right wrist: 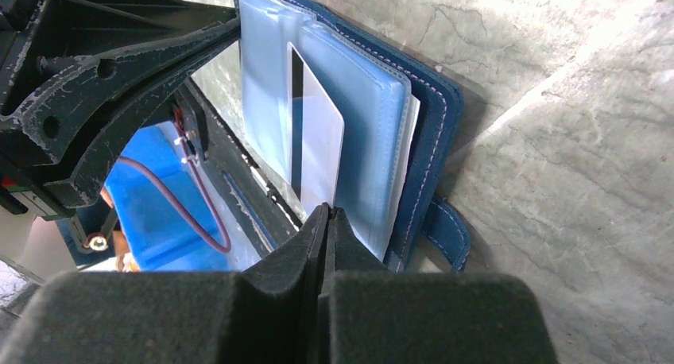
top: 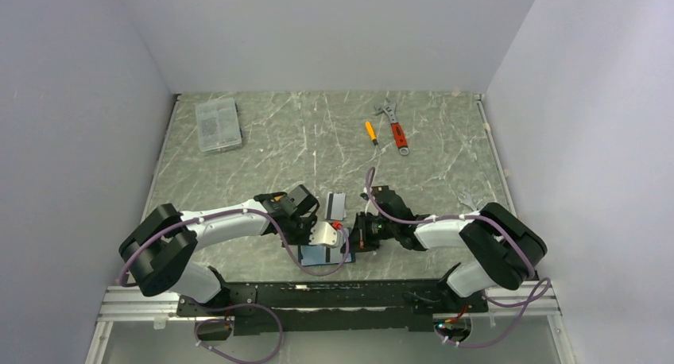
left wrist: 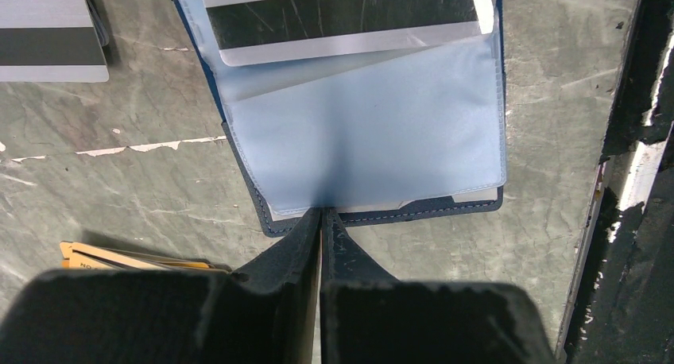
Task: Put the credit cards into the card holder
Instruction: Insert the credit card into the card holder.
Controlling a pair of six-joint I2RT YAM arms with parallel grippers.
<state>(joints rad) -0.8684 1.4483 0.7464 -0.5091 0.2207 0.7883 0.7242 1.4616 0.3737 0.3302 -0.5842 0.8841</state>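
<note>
We had left hand (left wrist: pixel 321 214) closed empty, tips pinning holder (left wrist: pixel 381 216) to tabletop (left wrist: pixel 119 181) so it couldn't slide; right hand (right wrist: pixel 327 213) pinched card (right wrist: pixel 316 141) edge, feeding it in.

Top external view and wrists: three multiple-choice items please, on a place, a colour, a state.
1. Where does the clear box lie? A far left; B far right; C between the arms.
2. The wrench handle is: A green; B yellow; C red.
3. The card holder is: A snapped shut; B open, striped card partly in a sleeve; C open, empty.
Answers: 1 A, it sits far left in the top view; 2 C, red shows there; 3 B, seen from the left wrist.
</note>
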